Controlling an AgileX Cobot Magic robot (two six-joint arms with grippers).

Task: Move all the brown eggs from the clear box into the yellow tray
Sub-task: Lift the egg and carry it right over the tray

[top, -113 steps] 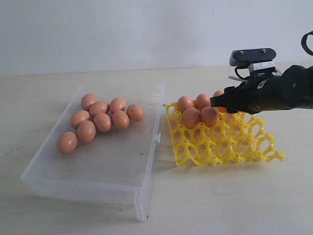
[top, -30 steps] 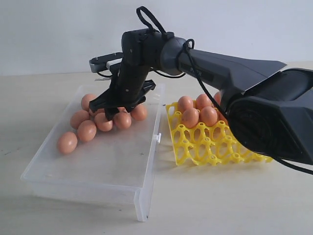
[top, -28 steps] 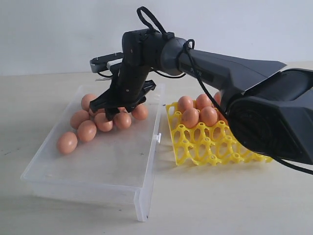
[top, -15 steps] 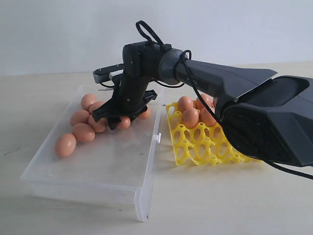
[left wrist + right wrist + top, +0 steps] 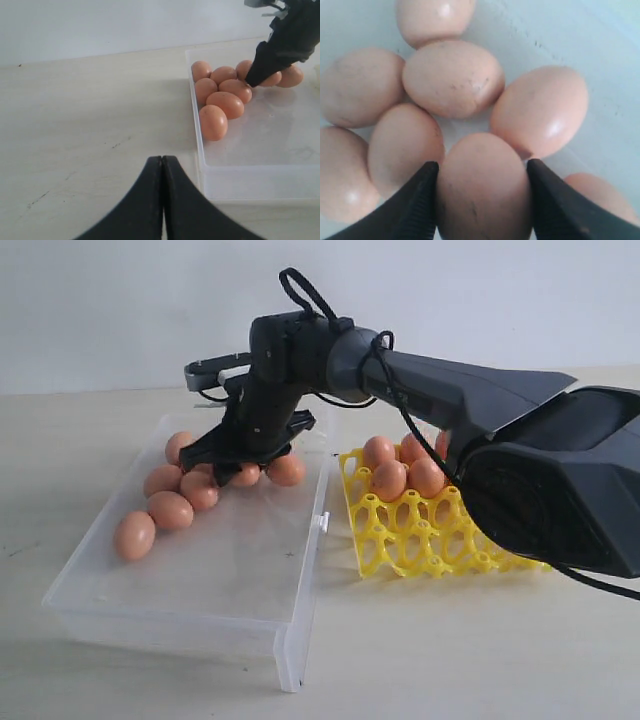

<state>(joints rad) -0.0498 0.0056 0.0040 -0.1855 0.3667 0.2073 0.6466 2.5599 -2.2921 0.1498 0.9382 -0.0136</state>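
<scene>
Grip status, right gripper (image 5: 240,462): the arm reaches across the middle and down into the clear box (image 5: 170,628), and in the right wrist view both fingers (image 5: 417,200) lie against opposite flanks of one target egg (image 5: 482,175), so the jaws read as clamped on it. Whether the egg is clear of the box floor cannot be told. The target egg lies directly between the jaws. Its long axis runs parallel with the fingers, so the jaws span its narrow width. Neighbouring brown eggs (image 5: 170,508) crowd it on the far side, at least two of them touching or nearly touching its shell. The cluster sits in the far left part of the box. The yellow tray (image 5: 440,540) stands just beside the box on the table (image 5: 450,670), to the right in the exterior view, on the right arm's own side. Its far cups hold eggs (image 5: 390,478) and its near cups are vacant. The coming move therefore calls, in judgement, for a straight lift clear of the neighbours, then a carry rightward over the box wall to a vacant cup. The left gripper (image 5: 162,160) is pinched shut on nothing, well apart from the box beyond its left end, so the right arm is the nearer.
</scene>
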